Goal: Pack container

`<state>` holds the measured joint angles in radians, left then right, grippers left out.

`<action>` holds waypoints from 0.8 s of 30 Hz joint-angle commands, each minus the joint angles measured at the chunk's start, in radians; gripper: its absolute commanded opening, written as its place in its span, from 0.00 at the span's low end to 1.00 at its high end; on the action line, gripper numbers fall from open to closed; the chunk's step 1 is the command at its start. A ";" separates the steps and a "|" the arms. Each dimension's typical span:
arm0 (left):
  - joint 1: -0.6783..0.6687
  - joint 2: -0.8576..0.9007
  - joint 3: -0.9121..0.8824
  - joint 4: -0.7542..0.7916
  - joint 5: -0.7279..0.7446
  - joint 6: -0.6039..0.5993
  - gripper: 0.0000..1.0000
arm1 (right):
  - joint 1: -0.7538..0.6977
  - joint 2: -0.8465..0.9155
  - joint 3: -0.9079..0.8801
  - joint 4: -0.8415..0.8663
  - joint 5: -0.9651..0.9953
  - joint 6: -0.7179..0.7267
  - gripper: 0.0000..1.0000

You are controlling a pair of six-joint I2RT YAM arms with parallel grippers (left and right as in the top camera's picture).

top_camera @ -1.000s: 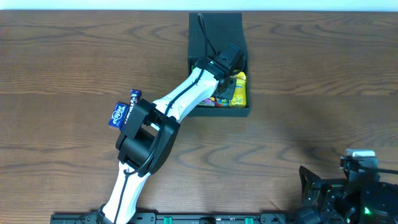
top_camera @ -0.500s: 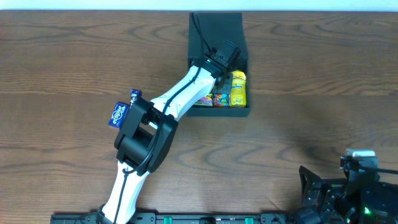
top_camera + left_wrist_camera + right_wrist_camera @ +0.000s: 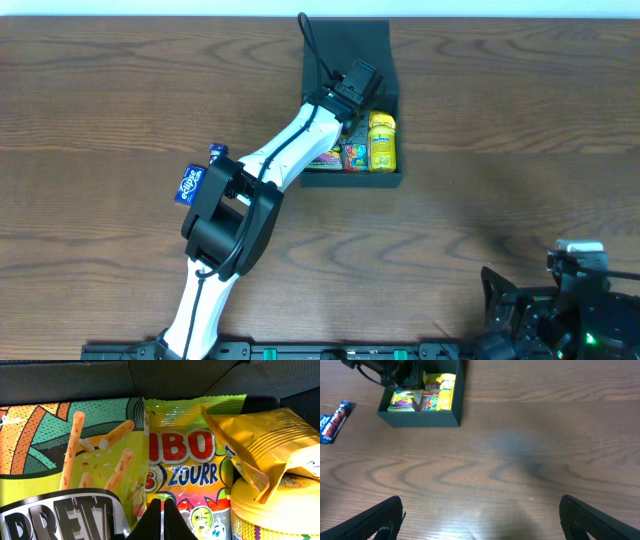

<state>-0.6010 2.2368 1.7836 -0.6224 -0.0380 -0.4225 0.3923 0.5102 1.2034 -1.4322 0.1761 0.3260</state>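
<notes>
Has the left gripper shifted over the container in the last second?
Yes: the left gripper drew back toward the far side of the container, uncovering the yellow packet.

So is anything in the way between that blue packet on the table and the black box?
Only a dark blue snack bar lies on the table between the packet and the box. But the left arm stretches over that path, its shut end effector down among the snacks inside.

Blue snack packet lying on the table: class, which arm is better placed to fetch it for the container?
Left, probably: the blue snack packet lies beside the left arm, whose shut left gripper is empty over the container. The right gripper, open, sits across the table.
</notes>
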 commanded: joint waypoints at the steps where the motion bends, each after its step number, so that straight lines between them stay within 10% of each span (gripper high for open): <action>1: 0.017 -0.108 0.028 -0.003 -0.033 0.008 0.06 | 0.006 0.000 0.006 -0.001 0.007 0.010 0.99; 24: 0.311 -0.393 0.016 -0.536 -0.174 0.113 0.06 | 0.006 0.000 0.006 -0.001 0.007 0.010 0.99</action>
<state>-0.3119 1.8385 1.8114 -1.1481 -0.2348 -0.3347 0.3923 0.5102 1.2034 -1.4319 0.1761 0.3260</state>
